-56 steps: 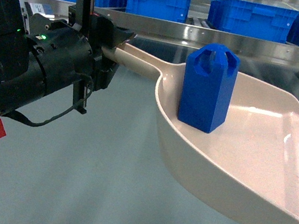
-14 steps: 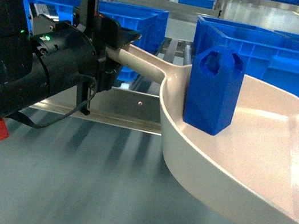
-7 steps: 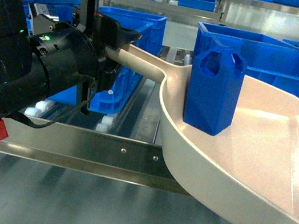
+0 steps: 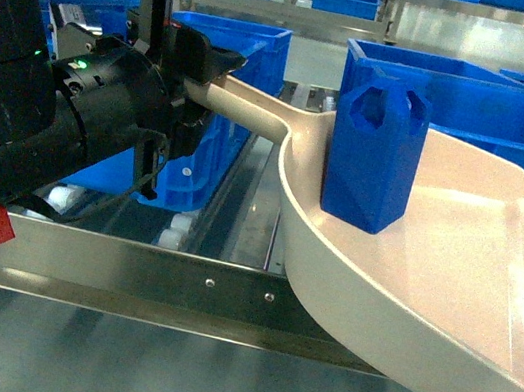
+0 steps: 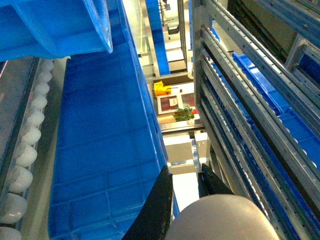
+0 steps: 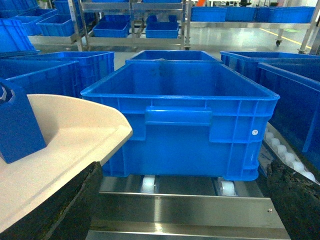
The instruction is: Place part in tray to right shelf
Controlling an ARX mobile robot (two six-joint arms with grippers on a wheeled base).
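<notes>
The blue part (image 4: 376, 155) stands upright in the back of the beige tray (image 4: 448, 290), near where the handle joins. My left gripper (image 4: 207, 75) is shut on the tray handle (image 4: 247, 107) and holds the tray level in the air. In the left wrist view the black fingers (image 5: 159, 200) clamp the rounded handle end (image 5: 220, 220). The tray hangs over the steel front rail (image 4: 175, 287) of the right shelf. My right gripper (image 6: 182, 172) is open and empty, facing the rail (image 6: 185, 210); the tray (image 6: 75, 130) and part (image 6: 17, 125) show at its left.
Large blue crates (image 4: 435, 79) sit on the white rollers (image 4: 174, 231) behind the tray. One crate (image 6: 180, 120) stands straight ahead of the right gripper, with more crates (image 6: 295, 95) on both sides. Another crate (image 5: 100, 165) fills the left wrist view beside rack rails (image 5: 250, 100).
The shelf has come much closer: its front rail dropped from the top of the head view to under the tray. The tray, part and left gripper kept their pose.
</notes>
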